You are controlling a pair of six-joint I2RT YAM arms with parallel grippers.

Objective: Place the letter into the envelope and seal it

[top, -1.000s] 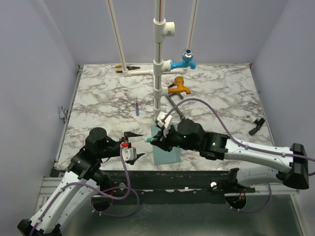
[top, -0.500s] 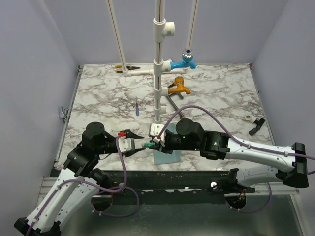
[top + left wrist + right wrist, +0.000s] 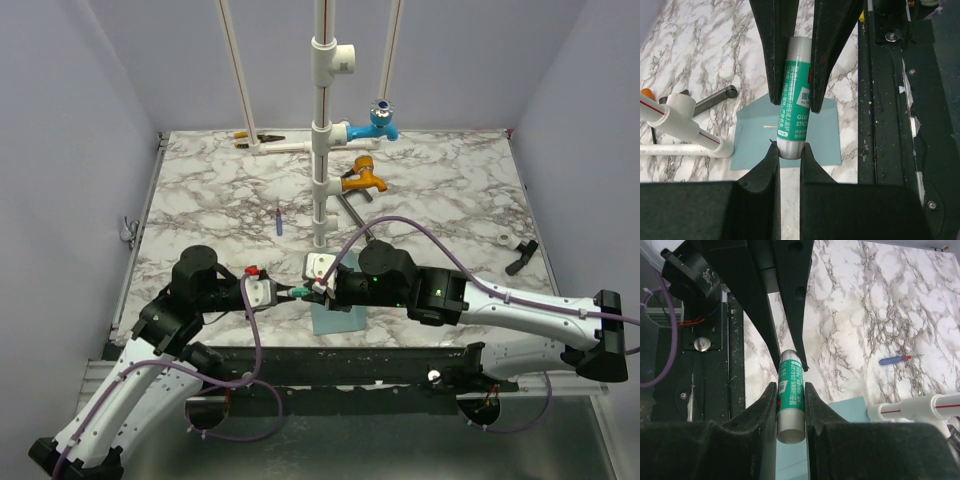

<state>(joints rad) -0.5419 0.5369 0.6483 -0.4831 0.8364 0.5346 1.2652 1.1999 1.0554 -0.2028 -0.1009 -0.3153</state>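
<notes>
Envelope (image 3: 335, 318): laid flat on the bench (image 3: 450, 200) at its 6 o'clock edge, directly beneath the fingers; the letter is not seen.
Left fingers (image 3: 767, 167): clamped on one end of the glue stick (image 3: 796, 100), which is held above the envelope.
Right fingers (image 3: 760, 410): clamped on the opposite, grey end, reaching in from 3 o'clock.
Risk: if the ends are pulled off-axis, the stick could be twisted loose and dropped over the near edge.

Pale lavender walls (image 3: 80, 100) enclose a marble-patterned table (image 3: 200, 190).
</notes>
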